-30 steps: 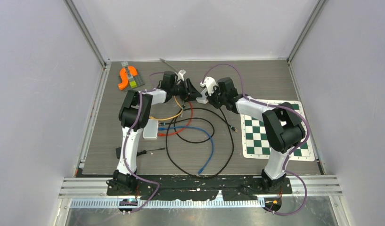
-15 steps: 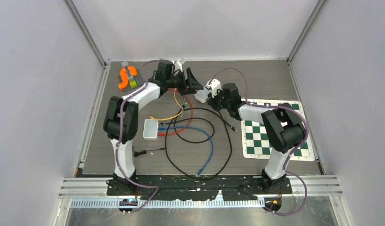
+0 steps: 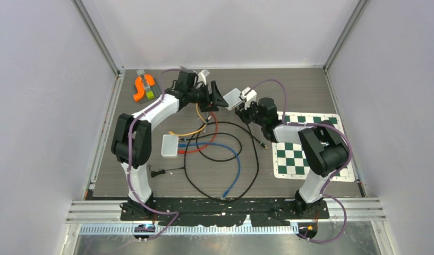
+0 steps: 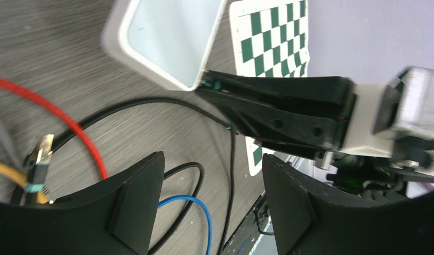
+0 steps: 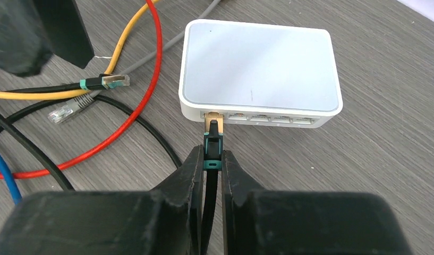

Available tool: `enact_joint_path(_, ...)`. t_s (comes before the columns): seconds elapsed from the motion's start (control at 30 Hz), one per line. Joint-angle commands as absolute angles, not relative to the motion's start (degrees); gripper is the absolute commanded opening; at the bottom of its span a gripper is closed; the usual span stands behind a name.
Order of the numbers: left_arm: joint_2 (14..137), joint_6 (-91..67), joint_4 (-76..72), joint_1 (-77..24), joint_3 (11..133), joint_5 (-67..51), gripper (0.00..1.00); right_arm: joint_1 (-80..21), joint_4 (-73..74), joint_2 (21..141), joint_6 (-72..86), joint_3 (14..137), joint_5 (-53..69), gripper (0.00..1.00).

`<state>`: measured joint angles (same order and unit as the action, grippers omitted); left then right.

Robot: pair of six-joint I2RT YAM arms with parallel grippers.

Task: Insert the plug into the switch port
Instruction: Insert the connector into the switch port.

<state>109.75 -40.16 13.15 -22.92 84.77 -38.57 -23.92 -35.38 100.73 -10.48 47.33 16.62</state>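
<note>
My right pincer clamps the plug at a port of the switch; my left pincer stands apart (empty). Unbraced, the switch may slide away if I push.

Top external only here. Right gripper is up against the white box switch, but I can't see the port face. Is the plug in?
Observer: Right wrist view shows the gold-tipped, teal-booted plug on the black cable with its tip in the leftmost port of the white rectangular plastic switch. Part of the gold body shows outside.
Operator: Right gripper holding it?
Observer: Yes, the right gripper is shut on the plug's rear end.
Operator: Left gripper holding anything?
Observer: No. In the left wrist view the left gripper is open, with nothing between its fingers.
</note>
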Motion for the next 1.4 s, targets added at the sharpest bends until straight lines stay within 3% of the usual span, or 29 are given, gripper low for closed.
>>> enact_joint_path(0.0, 105.1, -42.0, 10.8, -21.5, 81.9, -35.5, 0.71, -23.8, -44.0, 95.2, -8.9, 46.3, 16.9, 0.05)
enact_joint_path(0.2, 106.5, -47.9, 4.0, -21.0, 82.1, -38.5, 0.73, -23.9, -48.8, 90.9, -6.0, 42.5, 18.4, 0.05)
enact_joint_path(0.23, 106.8, -49.1, 2.4, -20.9, 81.9, -38.9, 0.77, -23.8, -49.1, 90.0, -5.9, 42.1, 18.5, 0.05)
enact_joint_path(0.27, 107.0, -50.8, -0.1, -20.9, 81.4, -39.3, 0.92, -23.9, -49.2, 89.6, -5.7, 41.7, 18.9, 0.05)
enact_joint_path(0.3, 107.3, -52.6, -3.2, -20.9, 80.9, -39.8, 0.99, -23.9, -49.3, 88.9, -5.7, 41.5, 19.1, 0.05)
enact_joint_path(0.53, 110.0, -60.6, -16.5, -21.1, 78.3, -40.7, 0.95, -24.0, -50.5, 86.4, -4.4, 39.9, 20.9, 0.05)
enact_joint_path(0.67, 111.8, -64.9, -23.0, -21.4, 77.6, -43.0, 0.87, -24.0, -50.5, 86.2, -4.2, 39.6, 21.7, 0.05)
enact_joint_path(0.87, 113.3, -67.6, -27.8, -22.3, 76.0, -44.4, 0.6, -24.0, -51.5, 86.3, -2.2, 39.3, 22.1, 0.05)
enact_joint_path(0.9, 113.5, -68.4, -29.0, -22.4, 75.4, -44.5, 0.54, -24.1, -51.4, 86.4, -1.8, 39.3, 22.1, 0.05)
enact_joint_path(0.97, 113.7, -70.0, -31.4, -22.5, 74.1, -44.5, 0.3, -24.2, -50.5, 86.6, -1.5, 39.5, 22.0, 0.06)
enact_joint_path(1.03, 113.7, -71.2, -33.0, -22.5, 73.4, -44.4, 0.08, -24.2, -47.6, 86.3, -1.5, 40.0, 21.1, 0.1)
enact_joint_path(1.07, 113.6, -71.3, -33.2, -22.5, 73.2, -44.3, 0.02, -24.1, -45.3, 85.7, -1.6, 40.5, 20.5, 0.17)
enact_joint_path(1.23, 112.8, -68.9, -29.6, -22.5, 73.5, -43.5, 0.0, -23.6, -21.6, 82.4, -1.4, 47.1, 17.4, 0.43)
enact_joint_path(1.37, 112.3, -68.5, -28.7, -22.5, 73.2, -42.8, 0.0, -23.5, -16.0, 81.8, -1.0, 48.2, 20.0, 0.52)
